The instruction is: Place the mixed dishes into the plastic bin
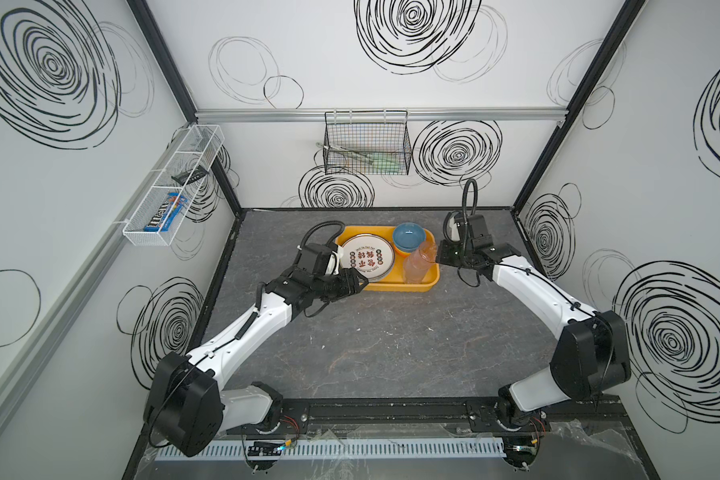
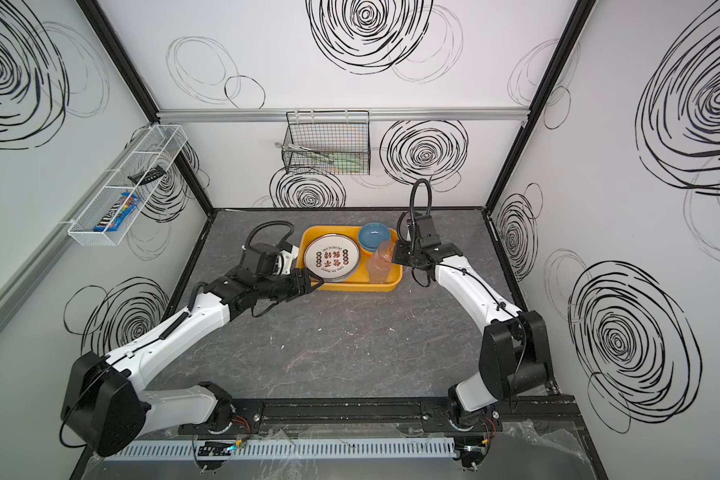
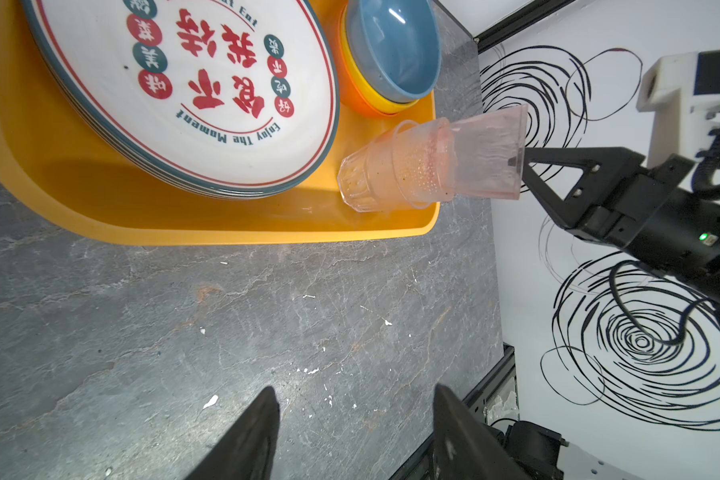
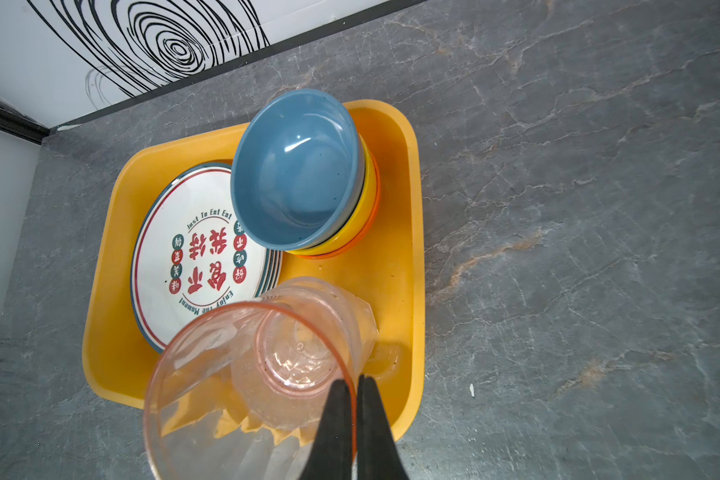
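**Bin and dishes.** Both top views showed the bin (image 1: 391, 286) at mid-frame, toward the back of the grey tabletop (image 1: 391, 353).

**Writing.** The uppermost of the stacked plates (image 4: 192, 266) bore large red characters ringed by small red and green discs. The right wrist view gave "Just To Eat Eat" along one arc, and the left wrist view gave "Enjoy The Moment" along the opposite arc. In a top view, a blue pack (image 1: 164, 216) marked "m&m's" lay in the white rack (image 1: 171, 174) at upper left.

**Views compared.** Neither wrist view showed the rack. The plate's small lettering was hard to read in the top views.

**Positions.** The plates filled the bin's left half. The bowls (image 4: 296, 166), blue in yellow in orange, stood at its back right corner. The right tool (image 4: 355, 384) was clamped on the rim of the pink cup (image 4: 225, 395), one finger inside the wall and one outside. The cup's base sat in a clear cup (image 3: 362, 187) standing in the bin's front right corner. The left tool (image 3: 356, 399), fingers apart and empty, hung over the tabletop just before the bin's front edge, near the plates and apart from the cups.
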Tool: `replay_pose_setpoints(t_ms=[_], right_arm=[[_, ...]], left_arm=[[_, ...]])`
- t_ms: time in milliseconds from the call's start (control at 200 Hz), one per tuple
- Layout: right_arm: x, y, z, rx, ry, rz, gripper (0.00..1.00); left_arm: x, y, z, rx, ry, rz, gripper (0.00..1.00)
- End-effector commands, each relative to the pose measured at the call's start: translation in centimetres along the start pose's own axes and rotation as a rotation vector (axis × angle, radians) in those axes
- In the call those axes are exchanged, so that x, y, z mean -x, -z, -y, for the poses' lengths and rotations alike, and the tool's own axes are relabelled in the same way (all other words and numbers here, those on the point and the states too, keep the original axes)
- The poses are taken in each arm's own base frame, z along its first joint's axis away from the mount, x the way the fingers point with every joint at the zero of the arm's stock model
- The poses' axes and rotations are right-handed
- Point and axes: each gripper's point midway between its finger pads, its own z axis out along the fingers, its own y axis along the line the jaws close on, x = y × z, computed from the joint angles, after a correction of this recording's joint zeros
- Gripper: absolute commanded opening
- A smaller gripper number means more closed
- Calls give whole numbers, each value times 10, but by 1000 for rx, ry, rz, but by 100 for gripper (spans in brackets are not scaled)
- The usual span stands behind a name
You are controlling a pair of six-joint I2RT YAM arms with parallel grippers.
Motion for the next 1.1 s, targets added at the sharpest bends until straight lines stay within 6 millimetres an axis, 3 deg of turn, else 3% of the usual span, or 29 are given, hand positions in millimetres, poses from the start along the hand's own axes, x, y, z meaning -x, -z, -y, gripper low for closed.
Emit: replay_pose_setpoints(t_ms=[0,435,585,906,1091], right_arm=[[5,-4,-2,16,-12,14,0],[-2,-20,-1,-2,-33,-64,6],[-3,-20,0,-4,-37,-70,13],[10,3,-2,-1,-37,-20,32],[16,19,5,-14,-43,19,44]], left_arm=[[8,2,6,-29,-13,32,63],[7,1,5,-24,-13,26,63],[7,1,5,-23,-15,27,63],[11,6,2,-17,-10,45,63],[26,19,-10,14,-4,94,65]])
